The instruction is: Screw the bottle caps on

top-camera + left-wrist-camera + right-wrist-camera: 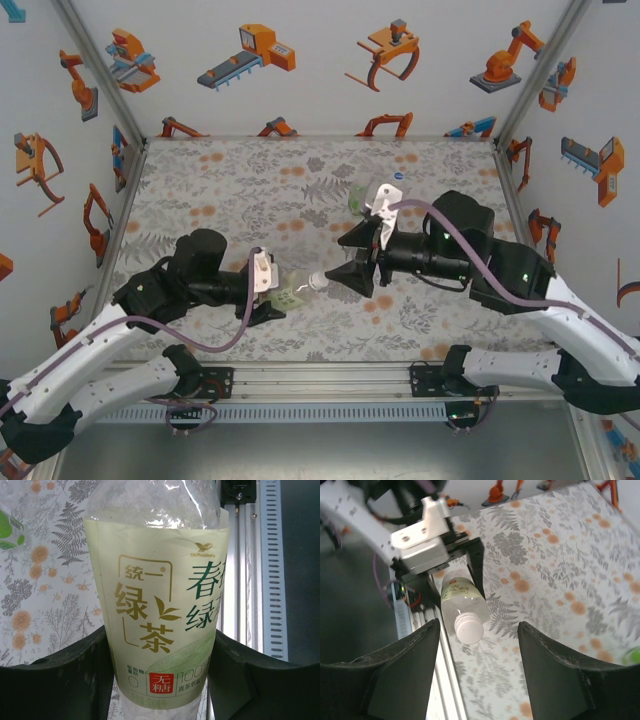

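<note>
Pale plastic is seen on the neck of the bottle (160, 605): the cap (469, 630) is already seated there, so the step in hand is judged to be the tightening of this cap, not the fetching of one. The bottle is held on its side over the near middle of the table (230, 180), close to the metal rail, with its neck pointed right. It is pinched across its label by the left gripper (283, 300), a finger pressed against each side. The right gripper (338, 260) is placed just right of the cap, its fingers (405, 675) spread wide and kept apart from it. For the next move, these fingers would probably have to be brought around the cap, closed on it squarely and turned, while the bottle is kept from rolling in the left grip. If the cap is already tight, a second bottle with a bright green label (360, 198), lying farther back on the right, would be taken up instead. The held bottle is made of clear, crinkled plastic and looks empty. Its yellow-green label is printed with gold and dark green characters and a small red square. Its thin wall is likely to dent if squeezed hard.
</note>
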`<state>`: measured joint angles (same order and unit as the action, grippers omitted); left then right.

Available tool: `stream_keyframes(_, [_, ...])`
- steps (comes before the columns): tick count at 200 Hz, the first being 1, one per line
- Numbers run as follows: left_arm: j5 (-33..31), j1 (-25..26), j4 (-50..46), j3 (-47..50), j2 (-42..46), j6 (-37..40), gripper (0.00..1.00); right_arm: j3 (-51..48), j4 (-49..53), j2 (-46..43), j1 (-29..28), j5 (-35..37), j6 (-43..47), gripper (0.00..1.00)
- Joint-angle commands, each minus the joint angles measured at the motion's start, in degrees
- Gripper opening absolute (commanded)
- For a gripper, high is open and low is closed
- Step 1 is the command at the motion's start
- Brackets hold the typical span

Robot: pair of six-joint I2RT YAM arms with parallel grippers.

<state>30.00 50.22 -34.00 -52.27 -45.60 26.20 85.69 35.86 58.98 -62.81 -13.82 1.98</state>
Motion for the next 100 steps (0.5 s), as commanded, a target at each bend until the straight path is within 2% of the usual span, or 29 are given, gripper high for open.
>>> stream_keyframes(1, [3.8, 0.1, 0.0, -1.7, 1.1, -0.5, 0.00, 4.5, 10.4, 2.9, -0.3, -12.3, 17.4, 0.59])
stream_keyframes(30, [5.0, 0.2, 0.0, -1.8, 1.7, -0.8, 0.00, 4.4, 10.2, 4.6, -0.3, -16.4, 21.8, 0.58])
stream_keyframes(64, [6.7, 0.1, -0.6, -2.2, 2.0, -1.4, 0.00, -1.1, 2.2, 3.5, -0.3, -17.3, 21.9, 0.57])
stream_keyframes(100, [7.2, 0.1, -1.2, -2.0, 2.6, -1.3, 0.00, -1.7, 1.9, 4.2, -0.3, -16.8, 21.9, 0.49])
